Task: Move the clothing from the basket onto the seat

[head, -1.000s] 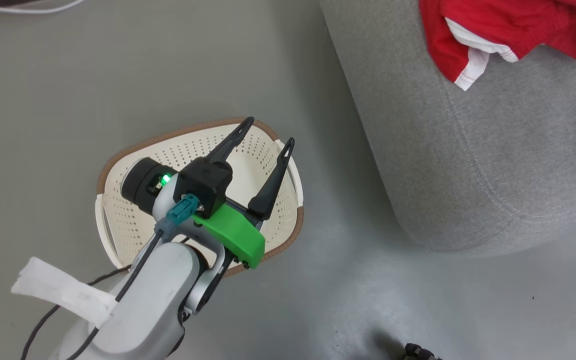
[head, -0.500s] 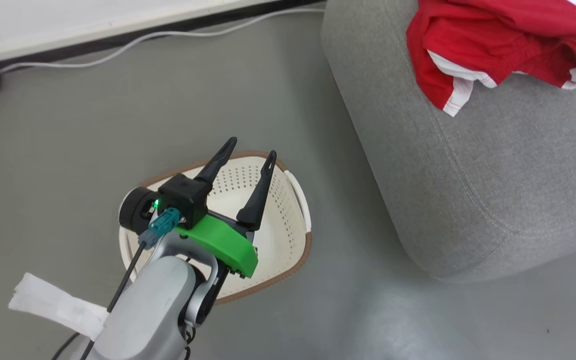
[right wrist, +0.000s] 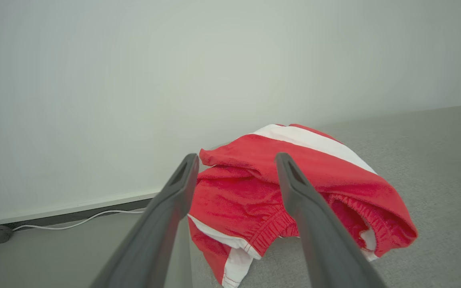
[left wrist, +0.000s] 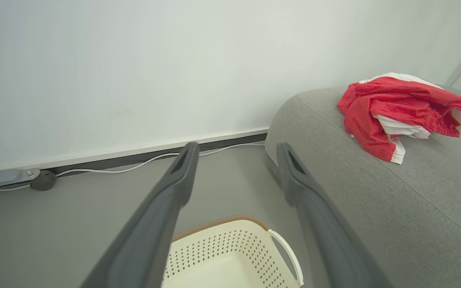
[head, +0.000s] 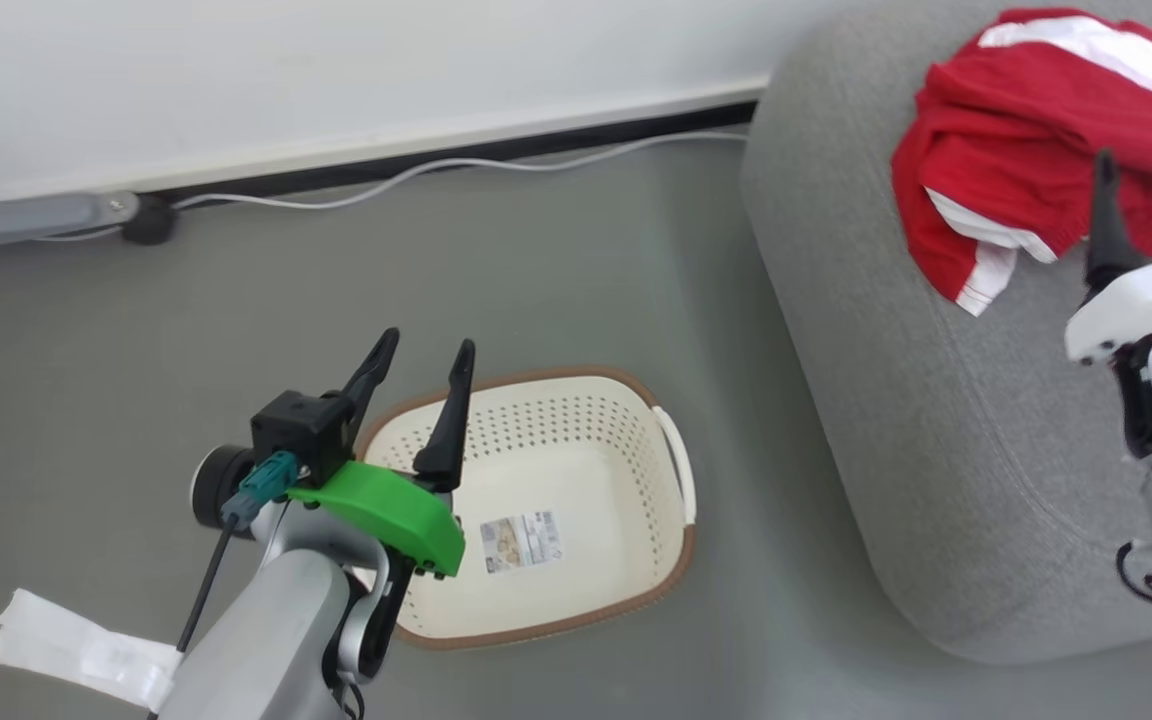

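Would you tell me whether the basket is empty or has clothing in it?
Empty where visible: the basket has only a sticker on its floor; the clothing lies on the seat.

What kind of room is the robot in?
Probably a living room at home, or a mock-up of one: a big grey fabric sofa seat, a cream perforated plastic laundry basket on the floor, and red-and-white clothing lying on the seat.

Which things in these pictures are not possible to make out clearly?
Head view: the print on the sticker in the basket is too small to read.
Head view: the left gripper and its arm hide the basket's left part.
All views: the clothing lies bunched; how many garments cannot be told.
Head view: the right edge cuts off the seat.
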{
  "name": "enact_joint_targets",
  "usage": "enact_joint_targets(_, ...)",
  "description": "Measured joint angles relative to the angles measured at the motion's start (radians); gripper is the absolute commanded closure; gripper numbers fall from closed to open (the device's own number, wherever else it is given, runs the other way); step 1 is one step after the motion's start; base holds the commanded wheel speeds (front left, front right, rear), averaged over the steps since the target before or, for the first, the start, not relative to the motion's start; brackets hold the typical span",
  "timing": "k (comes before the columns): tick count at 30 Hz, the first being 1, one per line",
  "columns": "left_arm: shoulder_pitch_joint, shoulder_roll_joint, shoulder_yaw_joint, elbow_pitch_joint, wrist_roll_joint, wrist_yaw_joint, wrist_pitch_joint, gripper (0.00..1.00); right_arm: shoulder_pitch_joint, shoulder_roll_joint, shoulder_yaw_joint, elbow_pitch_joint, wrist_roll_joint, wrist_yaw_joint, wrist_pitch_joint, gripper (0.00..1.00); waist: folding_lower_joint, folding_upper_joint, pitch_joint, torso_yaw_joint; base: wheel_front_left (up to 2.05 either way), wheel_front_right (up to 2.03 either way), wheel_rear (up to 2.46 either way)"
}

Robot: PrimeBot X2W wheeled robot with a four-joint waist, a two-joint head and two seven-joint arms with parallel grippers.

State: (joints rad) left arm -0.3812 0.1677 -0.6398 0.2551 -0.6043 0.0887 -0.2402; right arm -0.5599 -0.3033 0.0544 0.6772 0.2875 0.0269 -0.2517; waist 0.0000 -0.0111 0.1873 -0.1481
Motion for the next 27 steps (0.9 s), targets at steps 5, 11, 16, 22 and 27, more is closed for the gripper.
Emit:
enact_joint_targets(5,0.033,0.002,0.040,0.027,-0.002,0.008,-0.003,0.00,0.046,0.046,0.026,-0.013,-0.007,0.007,0.000,0.00,0.0000,0.0000,-0.049,0.052,0.00,0.00,0.00)
enact_joint_targets(11,0.080,0.006,0.087,0.044,-0.014,0.009,-0.009,0.00,0.112,0.093,0.047,-0.029,-0.007,0.007,0.000,0.00,0.0000,0.0000,-0.107,0.110,0.00,0.00,0.00)
enact_joint_targets(16,0.121,0.016,0.126,0.053,-0.017,0.017,-0.009,0.00,0.166,0.139,0.068,-0.050,-0.007,0.006,0.000,0.00,0.0000,0.0000,-0.153,0.149,0.00,0.00,0.00)
enact_joint_targets(22,0.177,0.036,0.188,0.053,-0.017,0.019,-0.009,0.00,0.240,0.202,0.107,-0.092,-0.009,0.005,0.000,0.00,0.0000,0.0000,-0.204,0.187,0.00,0.00,0.00)
enact_joint_targets(27,0.207,0.042,0.254,0.025,-0.005,0.028,-0.012,0.00,0.298,0.238,0.129,-0.116,-0.009,-0.004,0.000,0.00,0.0000,0.0000,-0.229,0.200,0.00,0.00,0.00)
